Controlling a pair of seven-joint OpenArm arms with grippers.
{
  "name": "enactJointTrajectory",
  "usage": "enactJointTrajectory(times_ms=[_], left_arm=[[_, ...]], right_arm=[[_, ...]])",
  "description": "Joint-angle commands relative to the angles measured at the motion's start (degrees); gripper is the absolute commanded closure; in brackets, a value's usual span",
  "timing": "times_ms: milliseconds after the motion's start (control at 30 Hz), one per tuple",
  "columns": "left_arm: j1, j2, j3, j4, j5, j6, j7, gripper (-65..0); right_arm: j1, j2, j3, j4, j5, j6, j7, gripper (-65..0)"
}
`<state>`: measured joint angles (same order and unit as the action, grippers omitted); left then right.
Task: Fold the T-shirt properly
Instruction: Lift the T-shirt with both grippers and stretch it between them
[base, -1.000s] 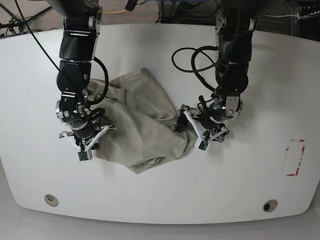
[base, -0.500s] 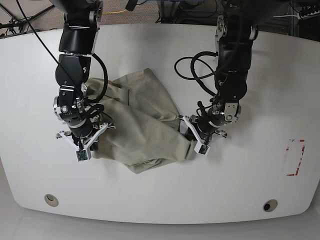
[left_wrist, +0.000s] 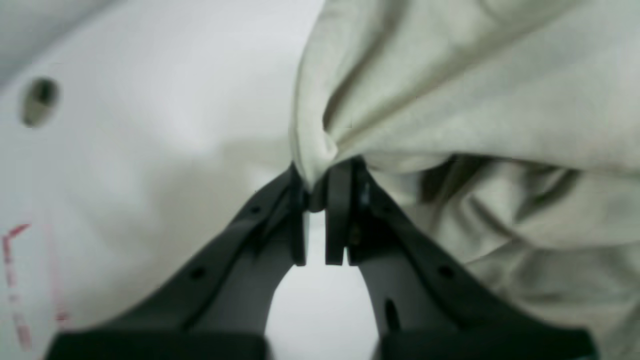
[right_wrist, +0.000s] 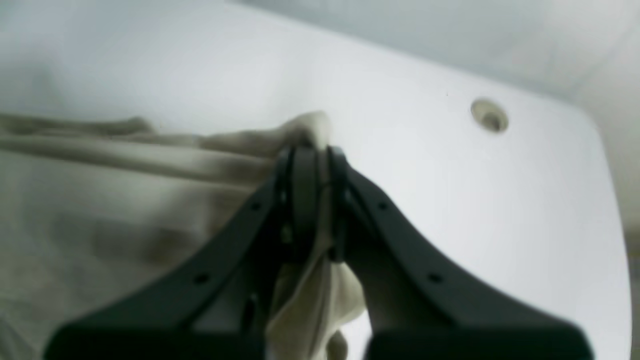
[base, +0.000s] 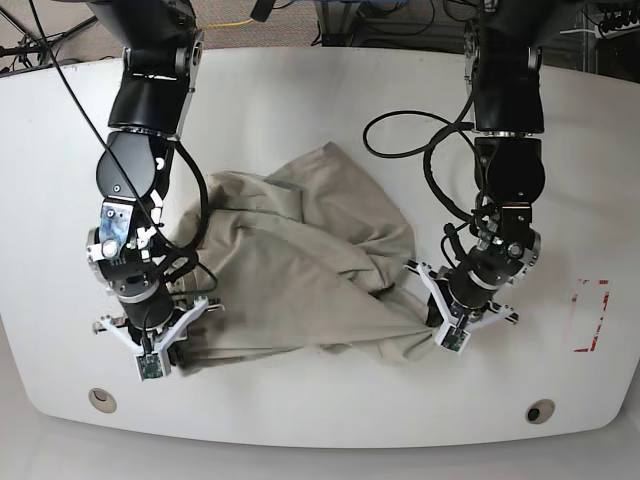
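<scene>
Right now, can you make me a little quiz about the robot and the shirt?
1. True or false: the left tool is pinching the T-shirt.
2. What does the right tool hold? A) a cup B) the T-shirt C) nothing
3. Fill in: in the base view, the shirt lies on a ____ table.

Key: 1 true. 2 B. 3 white.
</scene>
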<state>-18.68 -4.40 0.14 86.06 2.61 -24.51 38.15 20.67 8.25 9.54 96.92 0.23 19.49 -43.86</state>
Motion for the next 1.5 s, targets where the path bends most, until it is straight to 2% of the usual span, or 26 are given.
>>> enactJointTrajectory(times_ms=[0,233,400,533,700,867,1000,1167,1367,1467], left_arm=[[-1.5,-1.27,-0.19,4.44,-0.28,0.38,0.13,0.0],[-2.55,-5.13,-0.71,14.55,-0.28,0.38,4.0,0.0],[-7.21,-5.84,-4.14,18.95,-0.28,0.38,8.49,0.0],[-14.16,-6.8,-7.57,20.09,-0.28,0.12,13.32,0.0],[-22.07,-10.06,-7.75,20.18,-0.28,-4.54,16.75,0.0],[-28.31,-11.82,-7.57,24.14,-0.02,-7.88,24.05,0.0],[-29.81,-12.08,-6.16,24.66,-0.28,-10.43,28.18,0.0],[-23.21,-12.26,-5.72,28.88,-0.11,-15.18,33.45,0.0],[-10.73,-11.99,-6.43,29.23,-0.19,-15.49,34.95,0.0],[-3.96,-11.9,-7.75,29.23,-0.19,-15.49,34.95,0.0]], right_arm=[[3.11,1.11,0.26,1.67,-0.45,-0.63,0.82,0.0],[13.05,1.2,0.17,1.93,-0.45,4.38,-4.89,0.0],[20.43,1.2,0.17,1.67,-0.45,5.61,-7.18,0.0],[26.94,1.38,-1.5,1.49,-0.63,6.32,-9.46,0.0],[33.27,1.46,-5.1,2.81,-0.63,6.4,-12.63,0.0],[36.7,1.9,-5.28,6.33,-0.71,7.81,-15.79,0.0],[36.08,2.25,-5.54,7.03,-0.71,8.25,-16.06,0.0],[27.29,2.78,-5.19,12.13,-0.71,8.25,-16.06,0.0],[14.28,3.13,-3.52,14.77,-0.36,8.25,-15.79,0.0],[8.48,1.02,-0.88,15.12,-0.36,8.34,-15.7,0.0]])
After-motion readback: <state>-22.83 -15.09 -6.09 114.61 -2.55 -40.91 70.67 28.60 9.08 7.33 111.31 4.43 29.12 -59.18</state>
